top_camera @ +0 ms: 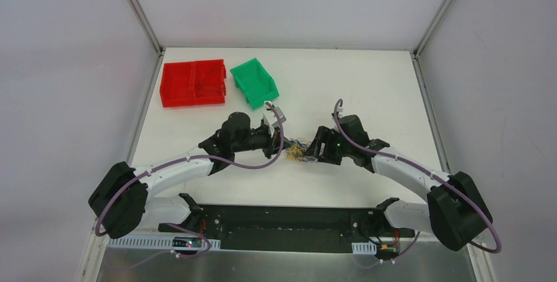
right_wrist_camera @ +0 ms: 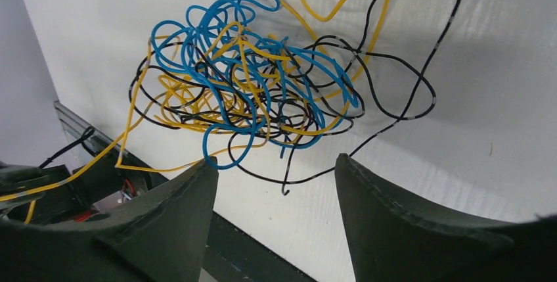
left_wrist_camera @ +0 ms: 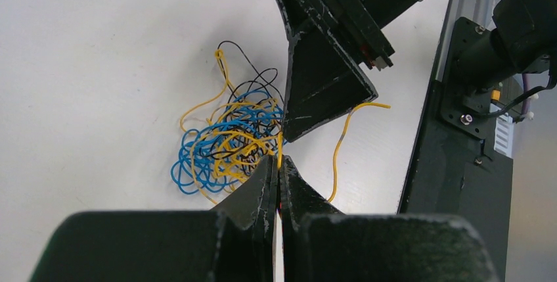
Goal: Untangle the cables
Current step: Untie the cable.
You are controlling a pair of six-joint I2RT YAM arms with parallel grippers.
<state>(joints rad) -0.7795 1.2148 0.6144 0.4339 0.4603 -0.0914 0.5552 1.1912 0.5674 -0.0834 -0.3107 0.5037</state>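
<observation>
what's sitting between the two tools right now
the tangled cables, a blue, yellow and black clump, between left tool and right tool; top view shows it

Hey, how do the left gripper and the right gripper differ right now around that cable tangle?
On the left gripper the jaws are shut, pinching a yellow strand; on the right gripper the jaws stand apart, holding nothing. The left gripper meets the cables from the left side, the right gripper from the right. Both are black and close to the cables.
</observation>
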